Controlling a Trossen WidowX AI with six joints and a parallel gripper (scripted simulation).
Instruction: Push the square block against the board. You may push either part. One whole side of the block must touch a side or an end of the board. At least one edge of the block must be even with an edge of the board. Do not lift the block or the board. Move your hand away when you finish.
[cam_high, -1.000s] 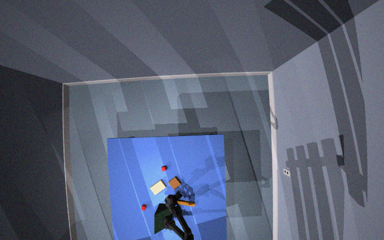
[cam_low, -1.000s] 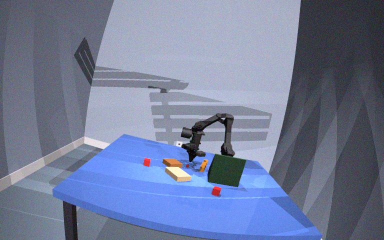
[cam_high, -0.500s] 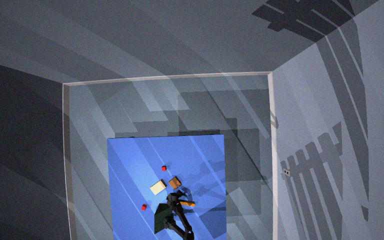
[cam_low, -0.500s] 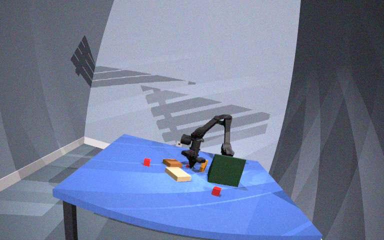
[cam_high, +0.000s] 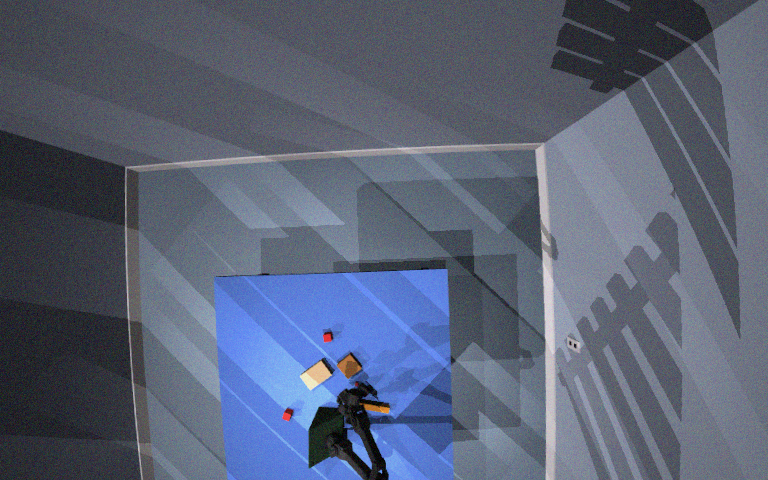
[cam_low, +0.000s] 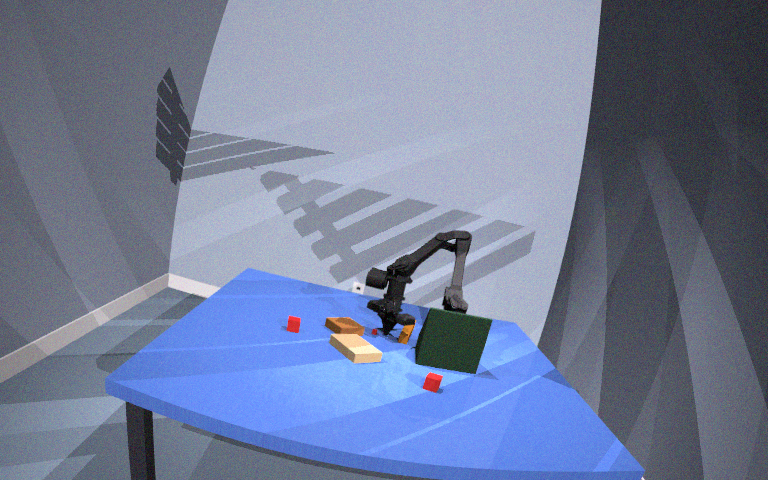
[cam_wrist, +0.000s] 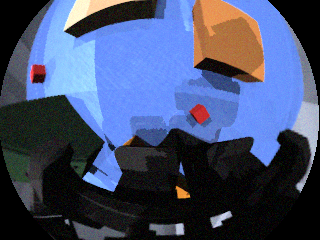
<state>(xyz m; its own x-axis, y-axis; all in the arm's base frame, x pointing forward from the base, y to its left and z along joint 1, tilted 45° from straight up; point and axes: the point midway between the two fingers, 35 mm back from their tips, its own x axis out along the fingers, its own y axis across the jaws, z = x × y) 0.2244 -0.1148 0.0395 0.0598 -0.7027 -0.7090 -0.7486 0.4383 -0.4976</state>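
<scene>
The square block (cam_high: 349, 365) (cam_low: 344, 325) (cam_wrist: 227, 42) is orange-brown and lies flat on the table. The board (cam_high: 316, 374) (cam_low: 353, 346) (cam_wrist: 115, 7) is cream and oblong and lies flat beside it. A narrow strip of table shows between the block and the board's near end, so they are apart. My gripper (cam_low: 386, 332) (cam_wrist: 174, 131) is shut and empty. It points down, low over the table, on the arm's side of the block and clear of it. The exact height of the fingertips is hard to tell.
A tiny red cube (cam_high: 357, 384) (cam_low: 374, 331) (cam_wrist: 199, 114) lies between gripper and block. An orange bar (cam_high: 378, 406) (cam_low: 405, 333) and a large dark green box (cam_high: 324, 438) (cam_low: 454, 340) (cam_wrist: 45, 122) stand near the arm. Two larger red cubes (cam_high: 327, 336) (cam_high: 287, 414) lie farther out.
</scene>
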